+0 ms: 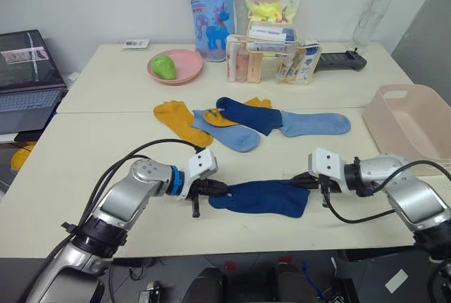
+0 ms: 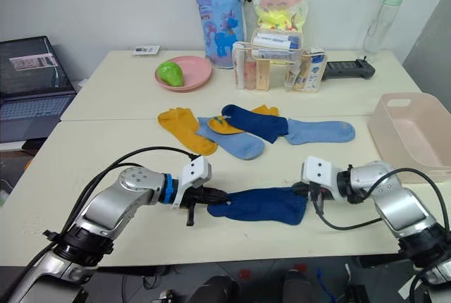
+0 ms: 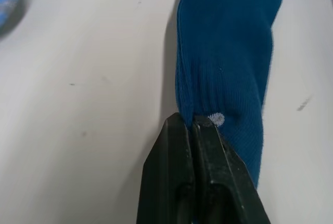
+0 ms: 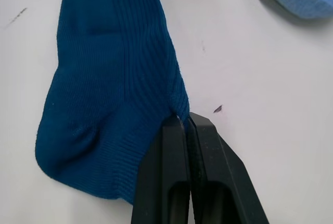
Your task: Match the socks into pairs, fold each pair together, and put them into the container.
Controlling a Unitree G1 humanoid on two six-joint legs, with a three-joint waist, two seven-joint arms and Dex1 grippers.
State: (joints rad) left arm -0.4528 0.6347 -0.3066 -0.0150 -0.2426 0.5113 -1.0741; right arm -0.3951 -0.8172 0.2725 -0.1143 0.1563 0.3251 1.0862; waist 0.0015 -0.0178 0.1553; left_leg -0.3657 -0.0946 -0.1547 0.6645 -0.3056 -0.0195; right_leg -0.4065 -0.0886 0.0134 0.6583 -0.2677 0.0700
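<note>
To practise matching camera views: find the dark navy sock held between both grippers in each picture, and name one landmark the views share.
Left eye view: navy sock lies near the table's front edge, between the left gripper and right gripper.
Right eye view: same spot.
Left wrist view: it runs away from the shut fingers.
Right wrist view: it spreads beyond the shut fingers.
Shared landmark: a light blue sock.
</note>
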